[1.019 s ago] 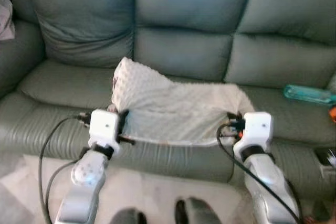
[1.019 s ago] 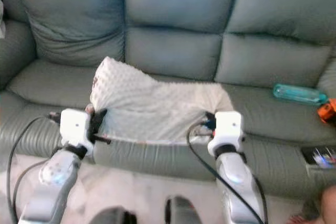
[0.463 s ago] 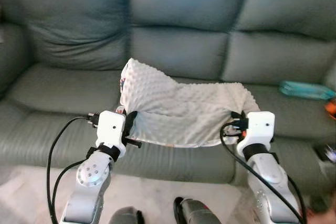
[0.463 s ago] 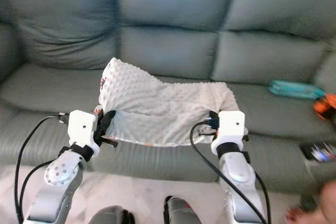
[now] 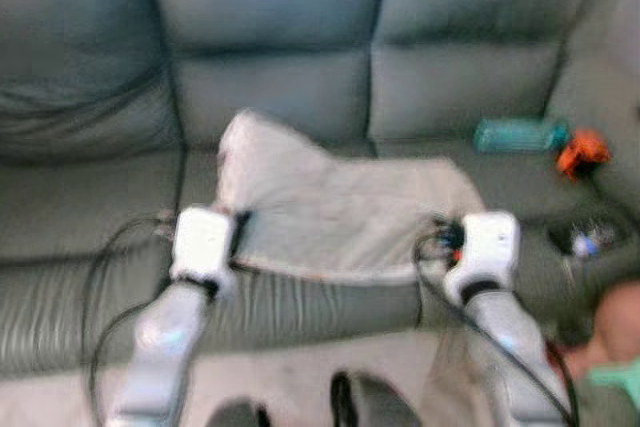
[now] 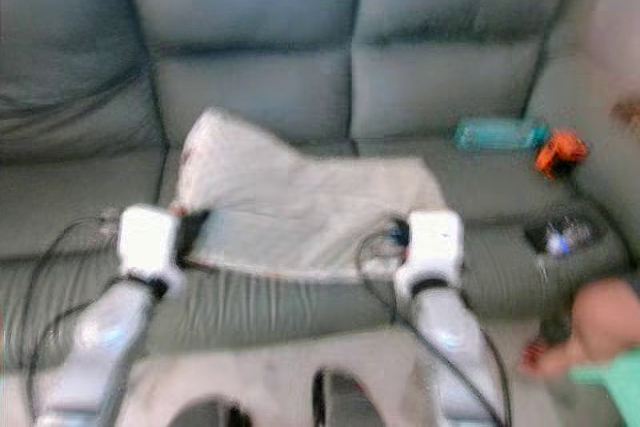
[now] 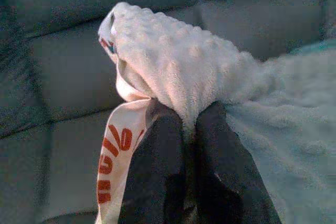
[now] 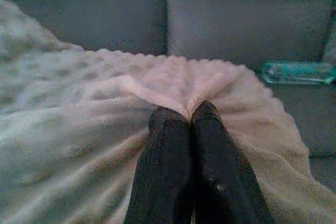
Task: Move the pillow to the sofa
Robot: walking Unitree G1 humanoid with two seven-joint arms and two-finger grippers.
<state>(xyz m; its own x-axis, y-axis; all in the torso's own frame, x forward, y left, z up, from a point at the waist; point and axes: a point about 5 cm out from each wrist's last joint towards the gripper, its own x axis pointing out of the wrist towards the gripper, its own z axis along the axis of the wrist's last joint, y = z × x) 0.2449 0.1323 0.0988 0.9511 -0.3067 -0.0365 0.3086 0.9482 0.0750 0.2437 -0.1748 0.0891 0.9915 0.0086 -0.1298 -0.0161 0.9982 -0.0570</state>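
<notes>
- My left gripper [image 7: 190, 124] clenched one corner of the white pillow [image 5: 340, 212], w/ an orange-lettered tag beside.
- My right gripper [image 8: 190, 116] pinched the opp. edge.
- Pillow hung over the sofa [image 5: 270, 97] seat; bottle [image 5: 518, 134] lay well apart.

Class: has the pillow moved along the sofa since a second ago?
Yes. Judged against the sofa seams, the pillow has shifted right, nearer the bottle.

— What can't you make out?
— Both head views are blurred; the small orange thing [image 5: 581, 151] on the sofa [image 5: 280, 17] stays unidentifiable.
— And the person [image 6: 598, 325]?
— Cut off by the frame edge.
</notes>
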